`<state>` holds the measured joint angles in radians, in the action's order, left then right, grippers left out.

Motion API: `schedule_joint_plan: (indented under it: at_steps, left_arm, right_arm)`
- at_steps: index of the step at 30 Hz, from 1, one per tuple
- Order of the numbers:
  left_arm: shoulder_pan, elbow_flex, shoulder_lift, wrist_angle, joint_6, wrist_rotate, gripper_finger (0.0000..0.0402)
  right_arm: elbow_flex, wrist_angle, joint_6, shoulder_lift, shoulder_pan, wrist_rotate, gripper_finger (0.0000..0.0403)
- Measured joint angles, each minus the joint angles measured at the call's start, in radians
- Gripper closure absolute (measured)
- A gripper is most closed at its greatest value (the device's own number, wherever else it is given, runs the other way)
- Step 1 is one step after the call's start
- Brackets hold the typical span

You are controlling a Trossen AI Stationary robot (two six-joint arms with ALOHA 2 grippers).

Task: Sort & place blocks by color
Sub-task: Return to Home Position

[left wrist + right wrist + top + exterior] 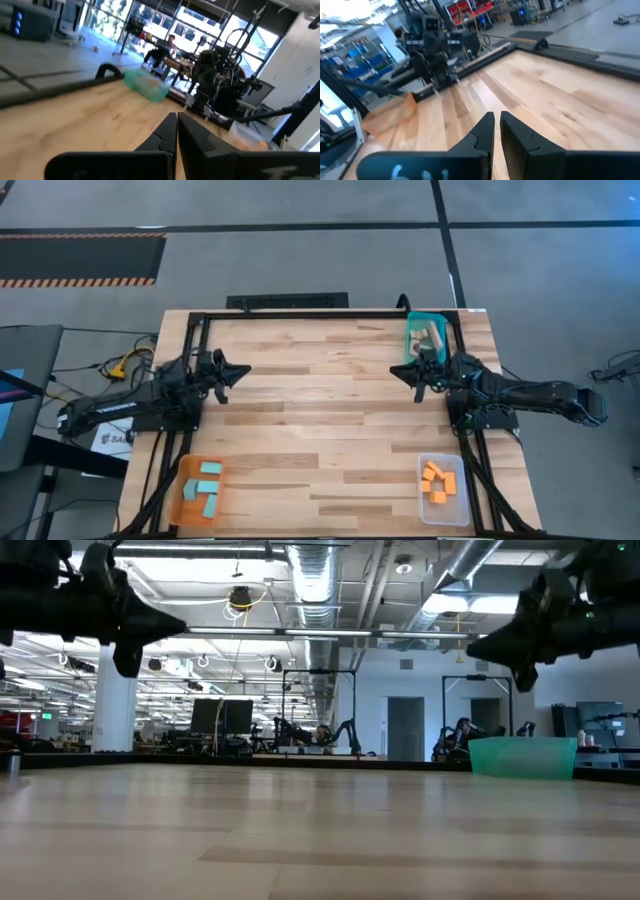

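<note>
Dark fingers pressed flat together, nothing between them: that's the left gripper (176,116), and from above you can see it hanging over the left side of the table (320,410), nose pointed inward. Across from it the right gripper (400,370) mirrors the pose, its fingers closed to a thin slit and just as empty, nose facing its partner with a wide stretch of bare wood between them. Both hang well up off the boards, and I read that as a parking pose: closed, level and out of the way because there's nothing loose to reach for. Look outward and you see why. No block lies on the open wood. The teal blocks (206,488) sit in the orange tray (183,515) at the near left corner, the orange blocks (438,480) are heaped in the clear tray (455,515) at the near right, and the tan blocks (430,338) fill the teal tray (412,320) at the far right edge, just beyond the right gripper. Each colour has a bin to itself, even if block and bin don't match, so the sorting looks finished to me. The one thing I'd watch is that teal tray, so close to the right arm's wrist.
</note>
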<state>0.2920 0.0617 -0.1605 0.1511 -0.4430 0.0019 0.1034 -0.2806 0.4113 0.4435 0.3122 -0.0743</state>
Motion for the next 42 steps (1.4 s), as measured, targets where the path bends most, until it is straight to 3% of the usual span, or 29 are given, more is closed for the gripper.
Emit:
schedule_joint_plan:
  at_steps: [7,14,22,29,42]
  left_arm:
    - [0.0,-0.051,-0.001,0.047,-0.02,0.035,0.0401]
    - [0.0,-0.051,-0.003,-0.021,0.118,0.036,0.0401]
    - [0.0,-0.048,-0.011,-0.132,0.14,0.019,0.0401]
    - [0.0,-0.045,-0.011,-0.145,0.162,-0.01,0.0401]
    - [0.0,-0.043,-0.011,-0.148,0.15,-0.01,0.0401]
  right_arm:
    - [-0.058,-0.001,-0.027,0.0,0.0,0.003,0.0356]
    - [-0.094,0.031,-0.116,0.0,0.031,0.024,0.0389]
    - [-0.095,0.071,-0.412,0.002,0.05,0.02,0.0383]
    - [-0.095,0.071,-0.355,0.001,0.05,0.02,0.0351]
    - [-0.096,0.071,-0.325,0.001,0.05,0.02,0.0349]
